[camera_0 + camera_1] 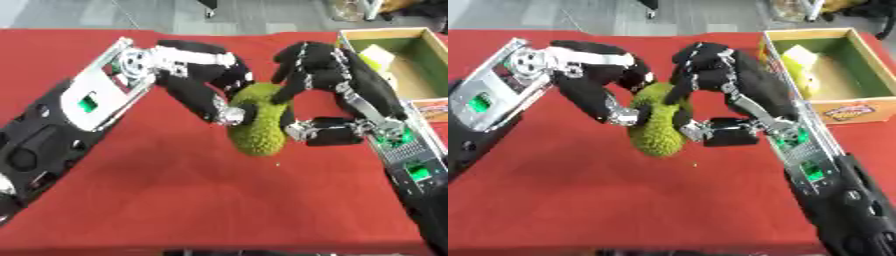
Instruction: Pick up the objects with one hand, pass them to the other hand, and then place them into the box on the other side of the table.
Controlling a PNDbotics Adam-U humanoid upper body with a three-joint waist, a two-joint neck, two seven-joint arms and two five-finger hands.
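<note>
— Jackfruit-like green lump [256, 131], bumpy all over, is up between both hands above the middle of the red tabletop [175, 200]!

— Who's got it?

— Both. Left hand [203, 82] comes in from the left, fingers curled down over the fruit's upper left side. Right hand [715, 75] arches over the top, fingers hooked around the upper right, thumb tucked against its right flank.

— And the surface?

— Red cloth covers the whole tabletop, and it's smooth. Beyond the far edge, grey floor [166, 12], with some furniture legs I can't make out.

— Anything else around?

— One wooden box [833, 75] at the far right corner, green inside, with a pale yellow object [798, 62] lying in it near its left wall. A printed label shows on the box's near side. The right forearm runs along just beside the box's near left corner.

— Count it up.

— One green fruit, one box, one yellow item inside, two hands on the fruit.
</note>
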